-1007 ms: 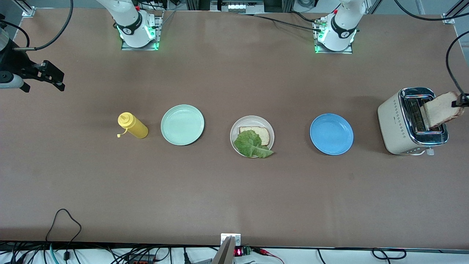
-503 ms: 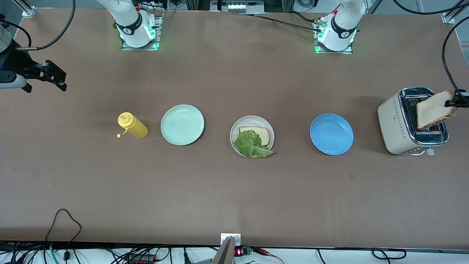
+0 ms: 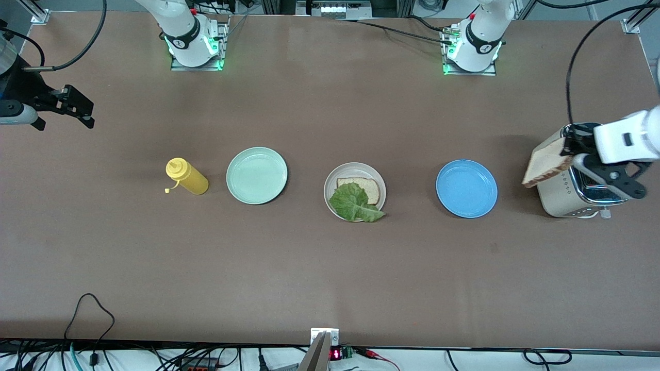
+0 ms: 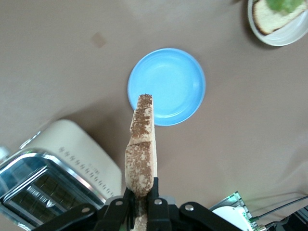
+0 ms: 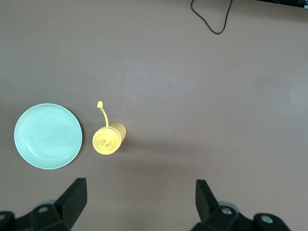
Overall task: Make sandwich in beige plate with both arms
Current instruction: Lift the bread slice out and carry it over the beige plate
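The beige plate (image 3: 330,181) lies mid-table, holding one bread slice (image 3: 362,185) with a green lettuce leaf (image 3: 355,204) lying partly over it. My left gripper (image 3: 571,150) hangs over the toaster (image 3: 559,198), shut on a second toasted bread slice (image 3: 546,168) that sticks out over the toaster's edge toward the blue plate. In the left wrist view the held slice (image 4: 142,144) stands edge-on between the left gripper's (image 4: 141,199) fingers. My right gripper (image 3: 77,110) waits open over the right arm's end of the table; the right wrist view shows nothing between the fingers of that gripper (image 5: 139,197).
A blue plate (image 3: 466,188) lies between the beige plate and the toaster. Toward the right arm's end sit a mint green plate (image 3: 257,175) and a yellow squeeze bottle (image 3: 186,176). Cables lie along the table edge nearest the front camera.
The left gripper has carried the bread slice from above the toaster slots toward the blue plate, and its wrist has come into view. The right arm has barely moved.
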Motion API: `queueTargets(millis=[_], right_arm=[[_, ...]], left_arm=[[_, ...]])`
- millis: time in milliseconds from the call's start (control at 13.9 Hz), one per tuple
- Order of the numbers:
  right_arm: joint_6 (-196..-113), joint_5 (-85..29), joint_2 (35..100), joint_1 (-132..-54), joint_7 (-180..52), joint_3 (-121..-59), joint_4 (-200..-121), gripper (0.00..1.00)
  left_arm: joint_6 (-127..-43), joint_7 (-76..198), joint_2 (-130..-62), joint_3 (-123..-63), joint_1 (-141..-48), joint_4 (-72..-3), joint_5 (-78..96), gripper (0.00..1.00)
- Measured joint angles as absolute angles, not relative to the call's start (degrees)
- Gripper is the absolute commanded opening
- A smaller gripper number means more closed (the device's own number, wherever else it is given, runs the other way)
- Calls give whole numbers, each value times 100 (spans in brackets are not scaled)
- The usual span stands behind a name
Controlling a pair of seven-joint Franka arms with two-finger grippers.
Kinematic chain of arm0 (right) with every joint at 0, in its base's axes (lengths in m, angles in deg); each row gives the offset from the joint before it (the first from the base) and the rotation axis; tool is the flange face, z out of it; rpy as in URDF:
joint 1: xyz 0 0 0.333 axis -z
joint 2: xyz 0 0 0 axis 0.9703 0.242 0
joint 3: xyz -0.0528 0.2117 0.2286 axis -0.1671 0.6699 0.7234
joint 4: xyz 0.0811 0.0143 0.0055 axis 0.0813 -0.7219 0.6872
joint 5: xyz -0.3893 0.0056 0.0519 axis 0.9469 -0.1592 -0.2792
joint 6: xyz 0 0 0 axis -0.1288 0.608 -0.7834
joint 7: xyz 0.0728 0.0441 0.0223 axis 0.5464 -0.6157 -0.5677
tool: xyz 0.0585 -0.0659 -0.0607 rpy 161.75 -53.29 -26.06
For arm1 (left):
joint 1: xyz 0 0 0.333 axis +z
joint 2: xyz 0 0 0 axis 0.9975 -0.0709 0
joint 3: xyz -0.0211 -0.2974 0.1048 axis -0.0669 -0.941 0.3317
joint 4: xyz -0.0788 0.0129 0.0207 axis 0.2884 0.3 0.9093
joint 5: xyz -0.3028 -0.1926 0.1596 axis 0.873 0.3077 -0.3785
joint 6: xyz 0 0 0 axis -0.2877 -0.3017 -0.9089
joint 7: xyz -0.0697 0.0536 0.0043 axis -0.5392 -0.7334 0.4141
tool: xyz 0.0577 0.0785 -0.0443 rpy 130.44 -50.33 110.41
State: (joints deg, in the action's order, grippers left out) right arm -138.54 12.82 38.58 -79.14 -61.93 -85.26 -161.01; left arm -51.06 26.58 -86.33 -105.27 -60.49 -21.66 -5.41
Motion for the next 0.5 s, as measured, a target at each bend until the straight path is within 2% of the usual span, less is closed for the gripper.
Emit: queueTargets(millis=[144, 503], right_arm=[[-13858, 1282, 3865, -7914, -6194, -8526, -16100, 100], [-13864, 1282, 3890, -7911, -6197, -8535, -16029, 100]], left_arm=[[-5098, 2874, -8701, -10725, -6187, -2171, -387, 1], [-5084, 3453, -9169, -10751, -6545, -2233, 785, 1]])
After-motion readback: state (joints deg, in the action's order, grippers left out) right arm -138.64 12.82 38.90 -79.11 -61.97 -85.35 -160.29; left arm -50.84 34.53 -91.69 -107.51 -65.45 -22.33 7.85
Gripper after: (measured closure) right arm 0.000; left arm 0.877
